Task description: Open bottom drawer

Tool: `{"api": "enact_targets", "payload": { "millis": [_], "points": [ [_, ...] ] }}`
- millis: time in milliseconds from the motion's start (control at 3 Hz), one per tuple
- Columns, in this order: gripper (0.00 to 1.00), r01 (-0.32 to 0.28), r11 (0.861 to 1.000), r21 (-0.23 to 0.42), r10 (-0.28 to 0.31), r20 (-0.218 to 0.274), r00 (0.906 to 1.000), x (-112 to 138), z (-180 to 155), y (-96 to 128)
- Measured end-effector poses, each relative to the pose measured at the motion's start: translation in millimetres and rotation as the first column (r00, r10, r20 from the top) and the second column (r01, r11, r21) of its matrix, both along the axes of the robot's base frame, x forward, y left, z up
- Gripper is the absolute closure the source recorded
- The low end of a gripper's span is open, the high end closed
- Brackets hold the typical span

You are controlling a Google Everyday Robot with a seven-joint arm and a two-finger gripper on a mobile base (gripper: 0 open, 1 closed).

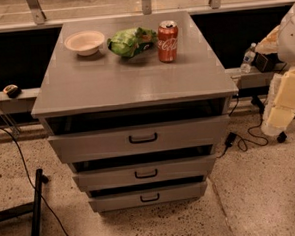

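The grey cabinet (135,83) has three drawers stacked in its front. The bottom drawer (177,192) has the slimmest front panel and a small black bar handle (150,197). A dark gap shows above its panel, and its inside is hidden. The mid-sized drawer (180,169) and the tallest top drawer (188,134) sit above it, each with a dark gap above. My gripper (279,109) hangs at the pale arm's end by the right edge, well to the right of the cabinet and apart from the handles.
On the cabinet top stand a white bowl (85,42), a green chip bag (132,42) and a red cola can (167,34). A water bottle (247,59) sits on the right ledge. Cables (241,139) lie on the floor at right, and a black stand (35,212) at left.
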State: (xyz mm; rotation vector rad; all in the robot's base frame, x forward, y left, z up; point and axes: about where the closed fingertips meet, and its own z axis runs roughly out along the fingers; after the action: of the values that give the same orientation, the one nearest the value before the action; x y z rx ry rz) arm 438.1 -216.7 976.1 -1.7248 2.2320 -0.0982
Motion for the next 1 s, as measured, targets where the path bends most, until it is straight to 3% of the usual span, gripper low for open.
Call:
{"api": "enact_targets", "payload": {
  "millis": [333, 667, 1000],
  "points": [
    [0.00, 0.000, 1.000, 0.000, 0.000, 0.000, 1.0000, 0.0, 0.0, 0.0],
    [0.00, -0.015, 0.998, 0.066, 0.015, 0.006, 0.9999, 0.9, 8.4, -1.4],
    [0.00, -0.048, 0.982, 0.181, 0.044, 0.029, 0.9986, -7.7, 5.6, 11.9]
  ]
}}
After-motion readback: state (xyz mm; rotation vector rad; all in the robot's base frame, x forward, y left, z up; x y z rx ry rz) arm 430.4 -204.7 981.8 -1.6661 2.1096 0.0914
